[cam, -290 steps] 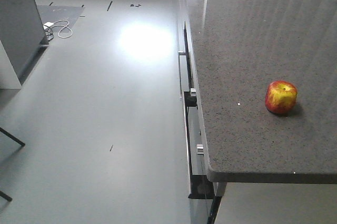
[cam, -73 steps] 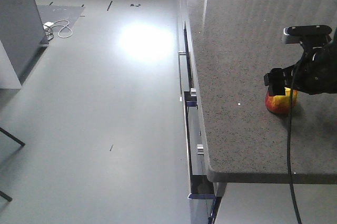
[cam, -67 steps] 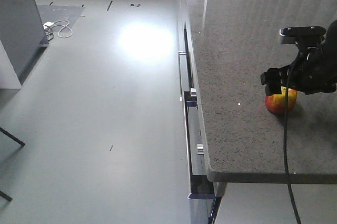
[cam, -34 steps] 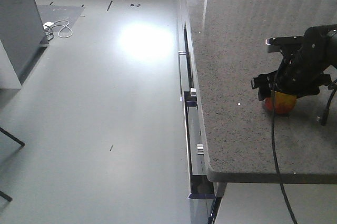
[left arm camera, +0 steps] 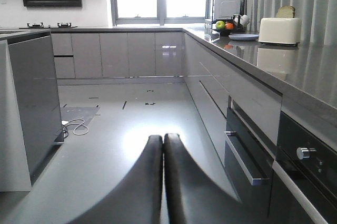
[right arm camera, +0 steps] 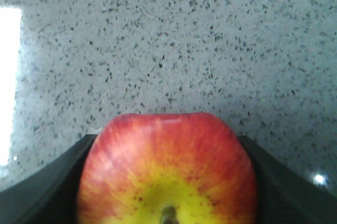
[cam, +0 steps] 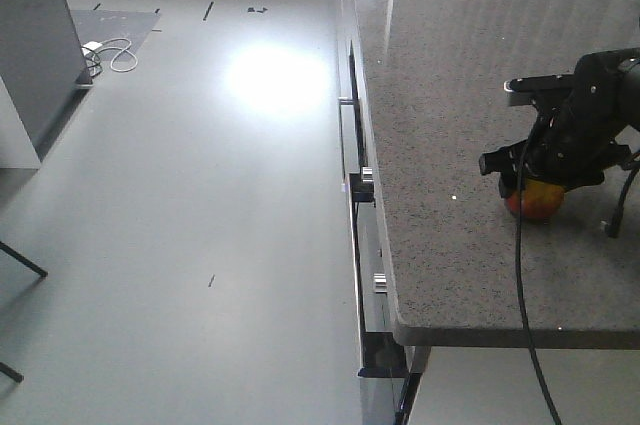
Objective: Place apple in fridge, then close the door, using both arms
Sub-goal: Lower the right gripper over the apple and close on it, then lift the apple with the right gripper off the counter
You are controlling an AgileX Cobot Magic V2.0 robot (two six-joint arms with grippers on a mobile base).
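Note:
The red and yellow apple [cam: 537, 203] rests on the speckled counter [cam: 450, 95] near its right side. My right gripper [cam: 535, 187] comes down over it from above. In the right wrist view the apple [right arm camera: 168, 171] fills the space between the two black fingers [right arm camera: 60, 187], which press against both its sides. My left gripper [left arm camera: 163, 138] hangs over the floor, its fingers pressed together and empty. The fridge [cam: 30, 35] shows as a tall dark grey block with a white side at the far left. I cannot tell how its door stands.
Drawer handles and oven knobs [cam: 367, 177] line the counter's front. A white cable [cam: 110, 53] lies on the floor by the fridge. A toaster [left arm camera: 279, 30] and a fruit bowl [left arm camera: 226, 25] stand at the counter's far end.
The right arm came in over the apple, which lay alone 4.3 s ago, then shifted left and sank around it. In the last half second it barely moved.

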